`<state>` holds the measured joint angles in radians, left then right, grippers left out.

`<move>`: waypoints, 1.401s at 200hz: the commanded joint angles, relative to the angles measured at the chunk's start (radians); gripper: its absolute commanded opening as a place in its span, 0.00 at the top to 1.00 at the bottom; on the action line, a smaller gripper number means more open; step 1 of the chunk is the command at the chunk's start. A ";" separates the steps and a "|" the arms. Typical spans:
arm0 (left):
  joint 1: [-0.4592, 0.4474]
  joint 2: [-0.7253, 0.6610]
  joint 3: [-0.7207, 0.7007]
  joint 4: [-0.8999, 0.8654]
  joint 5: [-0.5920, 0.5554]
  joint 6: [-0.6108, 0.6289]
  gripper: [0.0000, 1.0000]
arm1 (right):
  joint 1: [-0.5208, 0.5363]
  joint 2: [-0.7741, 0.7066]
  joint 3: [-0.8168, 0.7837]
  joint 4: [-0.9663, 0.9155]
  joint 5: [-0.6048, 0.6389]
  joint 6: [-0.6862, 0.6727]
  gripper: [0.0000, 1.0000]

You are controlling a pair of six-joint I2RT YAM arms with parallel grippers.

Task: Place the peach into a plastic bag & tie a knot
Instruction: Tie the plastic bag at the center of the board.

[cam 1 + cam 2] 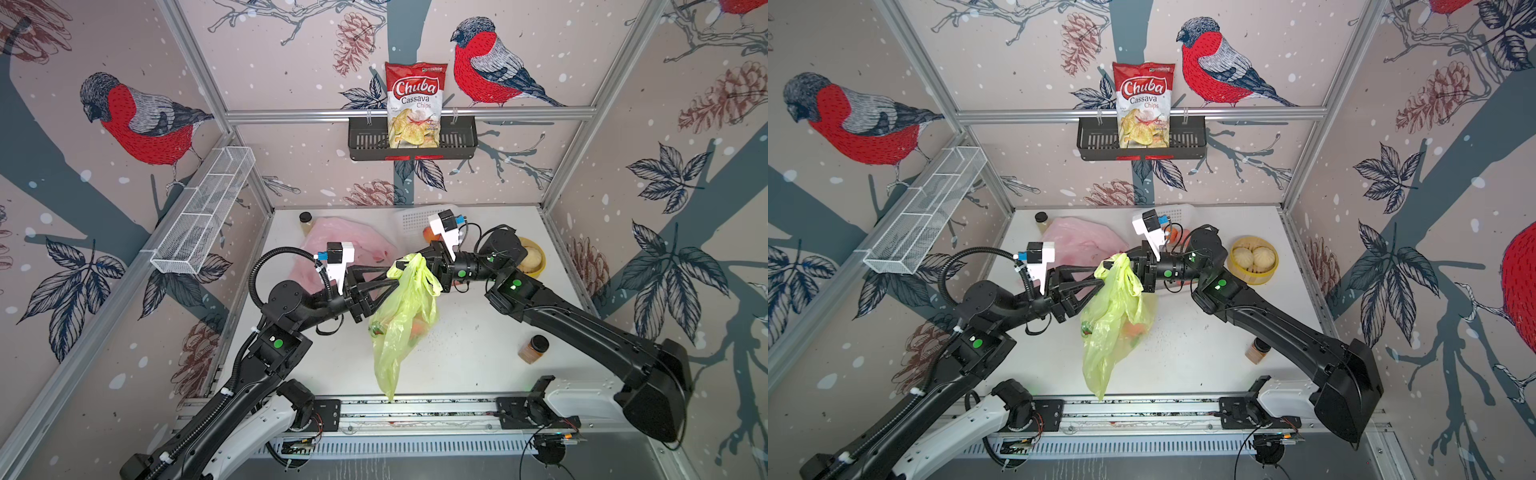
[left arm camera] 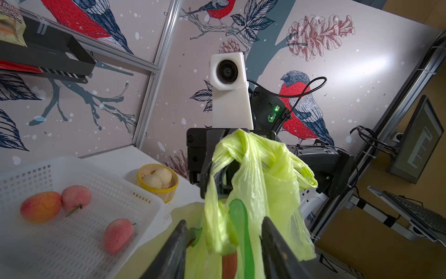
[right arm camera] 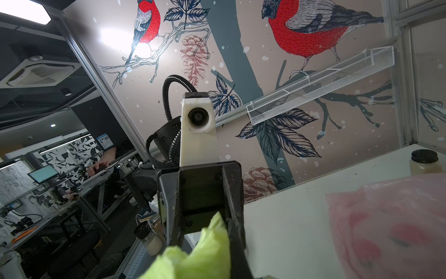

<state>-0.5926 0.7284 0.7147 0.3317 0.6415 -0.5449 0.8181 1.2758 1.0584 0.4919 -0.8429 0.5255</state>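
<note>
Currently, in both top views, the translucent yellow-green plastic bag (image 1: 399, 332) (image 1: 1113, 316) is being held up over the white tabletop (image 1: 478, 340) between the two arms. An orange-red peach (image 1: 417, 328) (image 1: 1133, 330) is being carried inside it, so the placing step is being judged complete. The right gripper (image 1: 419, 255) (image 1: 1129, 255) is being clamped on the gathered top of the bag. The left gripper (image 1: 388, 279) (image 1: 1100, 282) is being presented to the bag neck from the opposite side.

In the left wrist view, the left gripper (image 2: 223, 221) is being shown with its jaws standing apart. The bag (image 2: 260, 183) is hanging between them, and no pinch is evident. The bag handles are being seen twisted and looped around the closed right gripper (image 2: 217, 169). The peach (image 2: 229, 264) is being seen low in the bag. Three spare peaches (image 2: 41, 206) are lying in a white perforated plastic basket (image 2: 96, 174).

In the right wrist view, the left gripper (image 3: 202, 229) is being viewed head-on, jaws partly spread astride a fold of the bag (image 3: 205, 253). The right gripper's own fingers are not being shown there.

Tying is being judged as under way. A finished, tightened knot cannot be confirmed.
</note>
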 commanded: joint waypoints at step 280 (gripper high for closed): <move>0.025 0.098 -0.233 0.043 -0.142 0.029 1.00 | 0.061 -0.324 -0.182 -0.683 0.675 -0.200 0.37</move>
<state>-0.5713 0.8230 0.4747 0.3470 0.4973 -0.5198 0.8692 1.0073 0.8757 -0.1570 -0.1864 0.2684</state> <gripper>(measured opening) 0.060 0.621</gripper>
